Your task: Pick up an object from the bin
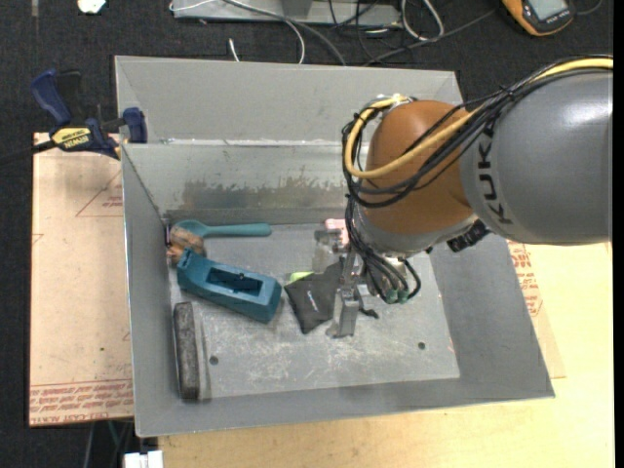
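My gripper (pixel 342 312) hangs below the orange wrist cover and reaches down to the bin floor near the middle. A dark grey wedge-shaped block (pixel 308 307) lies right against its left side; whether it is gripped I cannot tell. Just above that block lies a small yellow-green piece (pixel 297 277). To the left lies a teal tape dispenser (pixel 229 290), tilted. A small green thing (pixel 395 294) peeks out to the right of the gripper.
A teal long-handled spoon (pixel 220 230) lies along the back wall at the left. A dark grey bar (pixel 185 350) lies by the left wall near the front. A pink thing (pixel 334 227) sits behind the arm. Bare floor spans the front right.
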